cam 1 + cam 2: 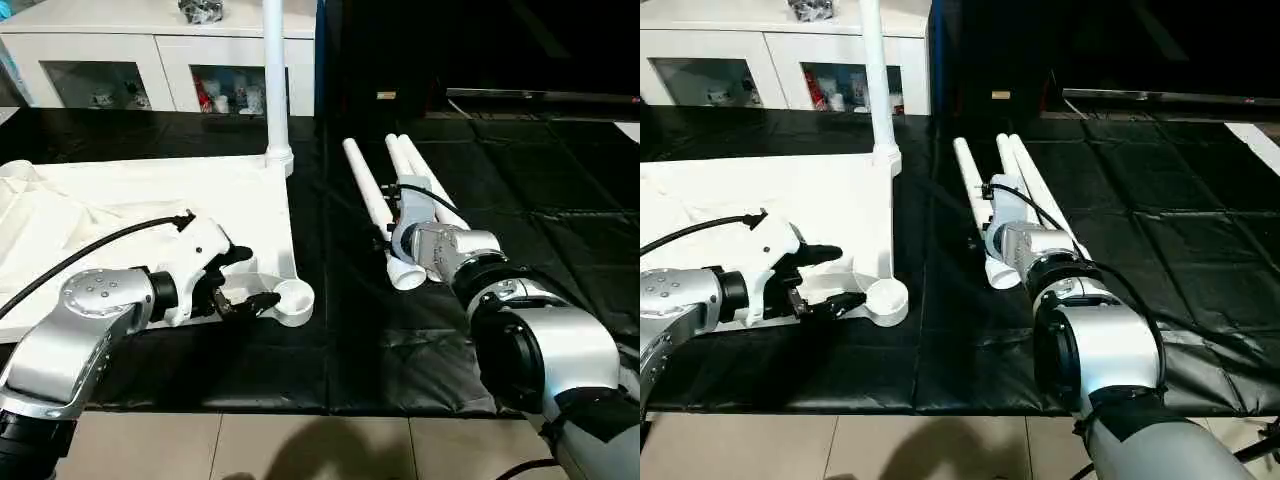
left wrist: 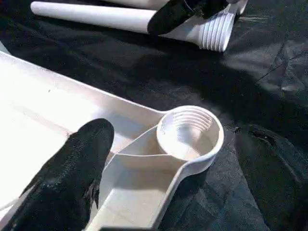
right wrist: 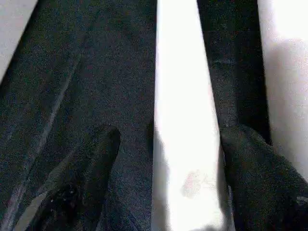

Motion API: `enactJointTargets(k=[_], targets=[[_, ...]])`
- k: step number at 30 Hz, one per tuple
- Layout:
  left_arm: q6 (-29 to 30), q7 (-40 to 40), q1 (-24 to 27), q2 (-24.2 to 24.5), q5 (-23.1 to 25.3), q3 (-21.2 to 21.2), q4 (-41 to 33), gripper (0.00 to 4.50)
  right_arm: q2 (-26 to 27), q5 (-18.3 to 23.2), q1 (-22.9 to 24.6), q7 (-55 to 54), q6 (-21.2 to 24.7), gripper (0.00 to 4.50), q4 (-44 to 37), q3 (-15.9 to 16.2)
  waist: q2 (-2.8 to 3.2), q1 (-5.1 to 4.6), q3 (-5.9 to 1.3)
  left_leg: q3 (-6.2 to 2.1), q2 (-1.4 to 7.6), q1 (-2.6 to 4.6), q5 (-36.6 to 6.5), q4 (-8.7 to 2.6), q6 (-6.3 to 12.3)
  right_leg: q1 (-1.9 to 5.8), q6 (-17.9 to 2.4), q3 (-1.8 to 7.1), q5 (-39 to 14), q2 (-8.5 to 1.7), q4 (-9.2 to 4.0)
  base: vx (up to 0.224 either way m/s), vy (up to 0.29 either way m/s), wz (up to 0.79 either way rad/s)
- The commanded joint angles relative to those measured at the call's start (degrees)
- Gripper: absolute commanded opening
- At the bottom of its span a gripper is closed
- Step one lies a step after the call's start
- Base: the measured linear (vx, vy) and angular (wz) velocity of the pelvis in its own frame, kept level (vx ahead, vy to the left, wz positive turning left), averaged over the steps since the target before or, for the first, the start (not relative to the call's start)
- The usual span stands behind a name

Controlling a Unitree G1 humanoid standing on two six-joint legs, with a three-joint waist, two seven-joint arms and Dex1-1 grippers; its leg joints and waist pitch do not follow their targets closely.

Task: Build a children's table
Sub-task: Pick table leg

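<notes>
While its two black fingers stand spread wide with nothing between them, the left gripper [image 1: 238, 280] hovers just beside the near corner socket [image 2: 190, 133] of the table top [image 1: 150, 215], touching nothing. That socket is an open round cup with thread ridges inside, and it is empty. The right gripper [image 3: 163, 183] has its jaws spread to either side of one loose leg [image 3: 185, 120], a finger [image 3: 91, 163] on each flank; whether they press the leg cannot be told.

The table top lies underside up on black sheeting [image 1: 520, 190] that covers a work table, on the robot's left. One leg [image 1: 275, 80] already stands upright in the far corner socket [image 1: 279, 158]. Three loose legs [image 1: 985, 215] lie side by side on the sheeting just to the right of the top, their ribbed ends [image 2: 216, 31] toward the robot.

Behind the top stands a white cabinet [image 1: 160, 60] with glass doors; small objects sit inside it, too small to make out.
</notes>
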Motion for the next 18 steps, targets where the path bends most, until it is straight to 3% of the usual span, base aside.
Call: enactJointTargets(k=[1,3,7,18], targets=[[0.51,-0.18,-0.03,0.49,-0.24,-0.51,-1.24,4.50,-0.13,-1.13,1.05,0.55,1.56,3.28,0.91,0.96,0.92,0.03,-4.03,0.63,0.26,0.14,-12.85,-3.64,-1.95,3.30,-11.23,2.41,-11.40,-3.53,-3.73,0.000,0.000,0.00],[0.57,-0.27,0.07,0.62,-0.36,-0.55,-1.31,4.50,-0.30,-2.36,1.12,1.25,1.62,2.96,0.96,2.08,0.80,0.05,-4.11,0.61,0.27,0.08,-12.24,-3.62,-2.00,3.39,-11.23,2.42,-10.92,-3.55,-3.63,0.000,0.000,0.00],[0.77,-0.31,0.15,0.81,-0.55,-0.64,-1.53,4.50,-0.43,-2.60,1.09,1.62,1.68,2.76,0.93,2.27,0.61,0.04,-4.09,0.63,0.30,0.06,-12.07,-3.65,-1.86,3.39,-11.14,2.42,-10.84,-3.55,-3.63,0.000,0.000,0.00],[0.93,-0.42,0.76,0.81,-0.78,-0.93,-1.86,4.50,-0.57,-3.79,1.23,3.02,1.74,1.87,0.79,3.21,0.65,-0.04,-4.10,0.67,0.31,0.12,-12.05,-3.61,-1.92,3.32,-10.88,2.46,-11.21,-3.53,-3.65,0.000,0.000,0.00]])
